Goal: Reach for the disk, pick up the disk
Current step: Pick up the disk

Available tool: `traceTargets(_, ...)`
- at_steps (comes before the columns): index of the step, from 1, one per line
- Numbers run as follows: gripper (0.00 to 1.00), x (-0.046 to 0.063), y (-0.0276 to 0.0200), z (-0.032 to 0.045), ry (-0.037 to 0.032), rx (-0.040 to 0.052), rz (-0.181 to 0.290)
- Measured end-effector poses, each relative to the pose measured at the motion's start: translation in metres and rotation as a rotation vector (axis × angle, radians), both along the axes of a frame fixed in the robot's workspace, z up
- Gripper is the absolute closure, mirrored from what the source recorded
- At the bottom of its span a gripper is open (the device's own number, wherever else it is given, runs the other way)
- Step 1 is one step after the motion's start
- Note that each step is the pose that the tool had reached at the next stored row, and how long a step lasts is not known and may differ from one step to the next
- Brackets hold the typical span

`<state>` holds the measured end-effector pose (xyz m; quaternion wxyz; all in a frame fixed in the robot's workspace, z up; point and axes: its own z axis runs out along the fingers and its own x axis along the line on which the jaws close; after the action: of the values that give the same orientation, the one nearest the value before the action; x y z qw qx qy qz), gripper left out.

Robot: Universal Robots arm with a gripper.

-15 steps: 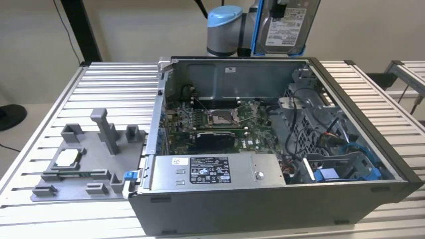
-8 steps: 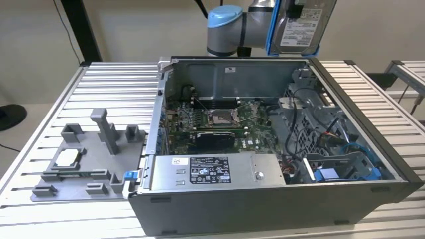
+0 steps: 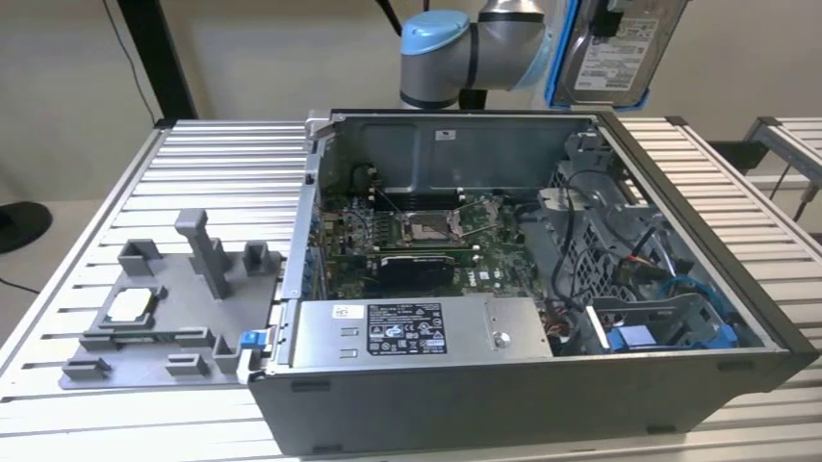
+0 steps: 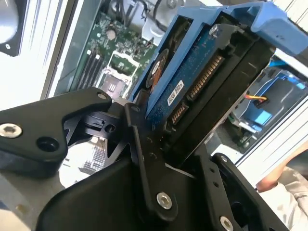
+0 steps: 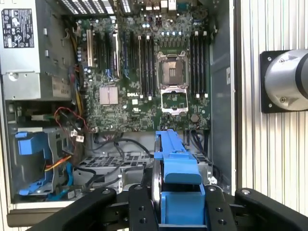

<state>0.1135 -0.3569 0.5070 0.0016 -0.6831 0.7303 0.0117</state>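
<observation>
- Black gripper (image 4: 180, 139) fingers (image 4: 144, 159) are clamped on the disk (image 4: 202, 82); in the second wrist view the blue bracket edge and the blue circuit-board side with its connector row sit between them.
- In the first wrist view the gripper (image 5: 178, 202) holds the disk (image 5: 175, 163) edge-on, its blue bracket facing the camera, with the open computer case (image 5: 221, 96) beyond it.
- Disk is lifted clear of the case: in the exterior view it hangs upright (image 3: 617, 48) above the case's far wall (image 3: 449, 144), white label visible, blue bracket along its edge, beside the arm's blue-capped joint (image 3: 437, 43).
- Inside the case, the motherboard (image 5: 144, 72) lies exposed with an open processor socket (image 5: 173, 70) near its middle.
- Silver power supply (image 3: 411, 332) sits along the case's near wall in the exterior view.
- Blue plastic caddy (image 3: 655, 332) is fixed in the case corner next to the power supply, with cables around it.
- Grey fixture plate (image 3: 167, 318) lies on the slatted table (image 3: 231, 164) beside the case, toward the exterior view's left; a small square silver chip (image 3: 133, 304) rests in it.
- A person's hand (image 4: 274, 180) shows past the case edge in the second wrist view.
</observation>
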Motion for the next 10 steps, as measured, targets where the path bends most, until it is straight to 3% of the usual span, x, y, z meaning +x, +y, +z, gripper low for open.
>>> traceTargets(5, 1.0, 0.014, 0.0, 0.0, -0.0001, 0.0, 0.0)
traceTargets(10, 1.0, 0.015, 0.0, 0.0, 0.0, -0.0001, 0.0)
